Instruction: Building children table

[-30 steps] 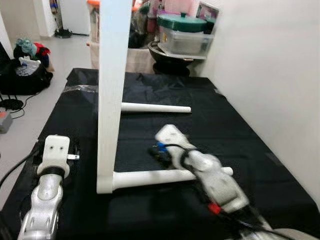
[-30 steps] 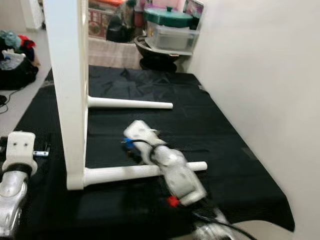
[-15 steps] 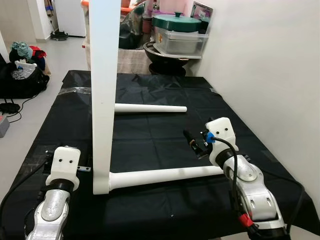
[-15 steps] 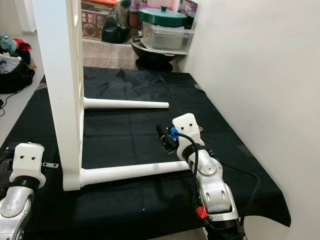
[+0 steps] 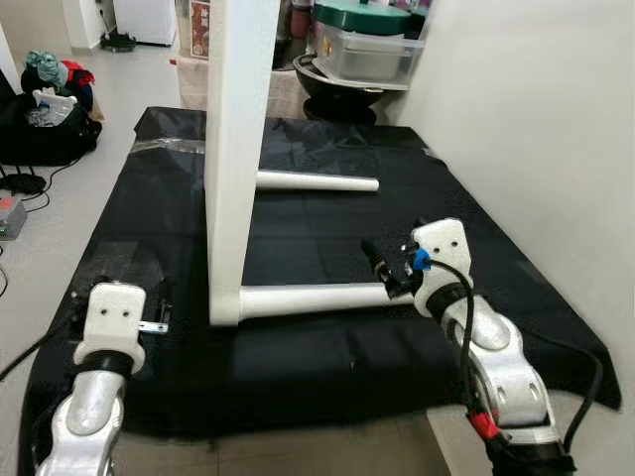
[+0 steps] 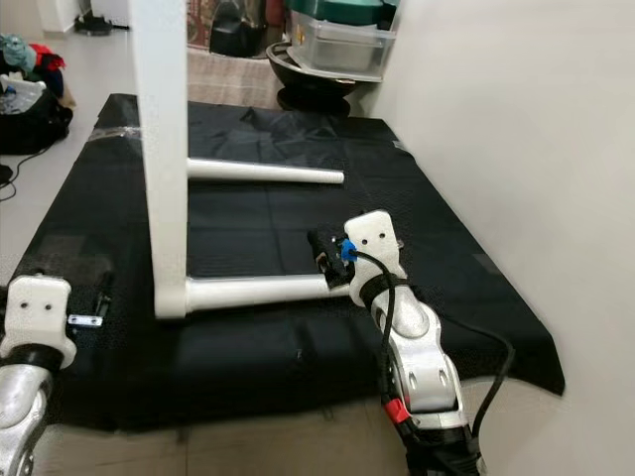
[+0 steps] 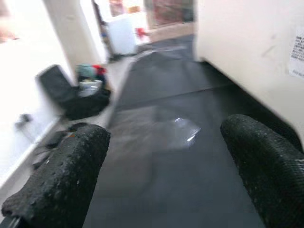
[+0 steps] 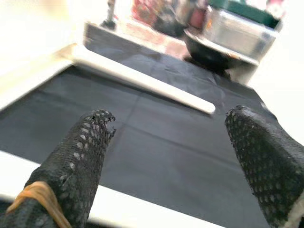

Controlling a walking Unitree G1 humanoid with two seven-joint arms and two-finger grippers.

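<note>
Right eye view: the white tabletop (image 6: 164,149) stands on edge on the black mat (image 6: 248,347); the right gripper (image 6: 325,253), jaws spread, hovers at the near leg (image 6: 253,291) end. Next, I think, it must close on it. Left gripper (image 7: 161,175) hovers with spread jaws.

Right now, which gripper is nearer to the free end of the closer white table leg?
The right gripper. It sits open at the free end of the near leg, just above it. The left gripper hangs off to the left of the upright tabletop, apart from the leg.
</note>
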